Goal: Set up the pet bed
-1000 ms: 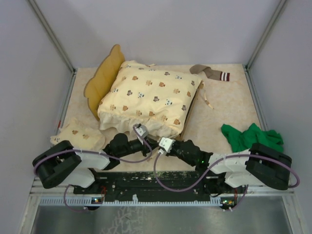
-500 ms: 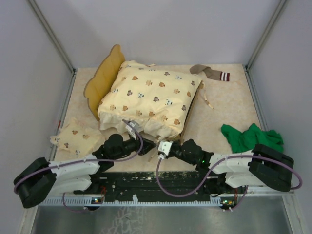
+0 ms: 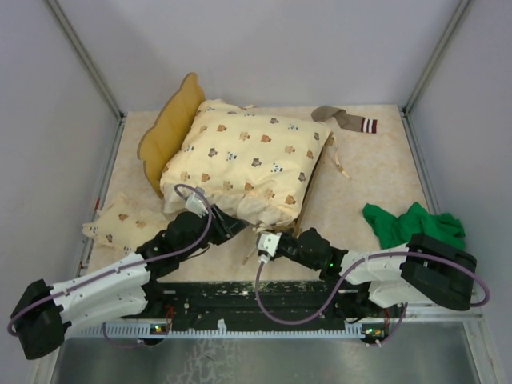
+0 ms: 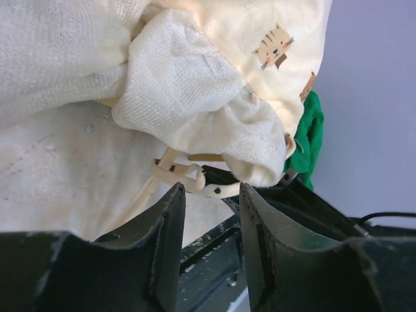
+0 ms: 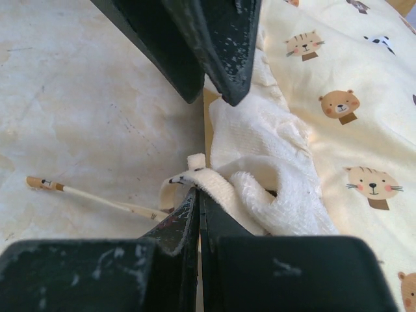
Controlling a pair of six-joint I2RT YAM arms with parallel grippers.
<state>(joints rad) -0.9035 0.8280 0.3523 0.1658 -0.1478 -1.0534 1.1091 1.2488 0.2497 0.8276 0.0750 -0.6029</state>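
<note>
Top external view: quilt (image 3: 244, 156) covers the pet bed (image 3: 170, 128); left jaws open, right jaws closed at its near hem.

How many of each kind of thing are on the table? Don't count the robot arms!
Pet bed: 1
Animal-print bedding: 2, the quilt and the pillow
Green cloth: 1
Striped sock: 1
Total: 5

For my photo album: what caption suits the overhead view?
Left gripper and right gripper at the near edge of the quilt covering the pet bed.
</note>
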